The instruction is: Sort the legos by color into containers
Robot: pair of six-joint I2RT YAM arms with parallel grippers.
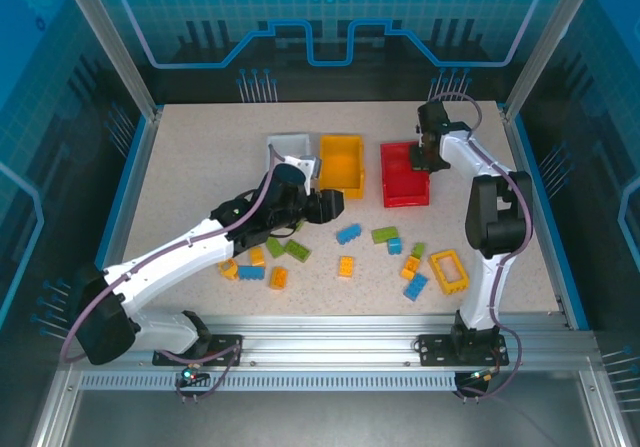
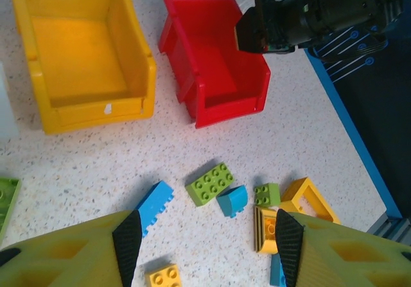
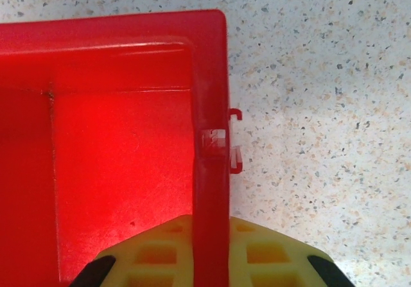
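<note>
tabletop [image 1: 200, 167] speckled beige, blue enclosure walls [image 1: 200, 27]; left hand [image 2: 209, 235] released, right hand [image 3: 209, 271] clenched on red bin [image 3: 210, 75] wall.

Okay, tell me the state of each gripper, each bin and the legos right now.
left gripper: open, holding nothing
right gripper: shut on the red bin's side wall
red bin: upright, empty where visible
yellow bin: upright, empty
white-grey bin: upright, inside partly hidden
legos: loose on the table, unsorted
</note>
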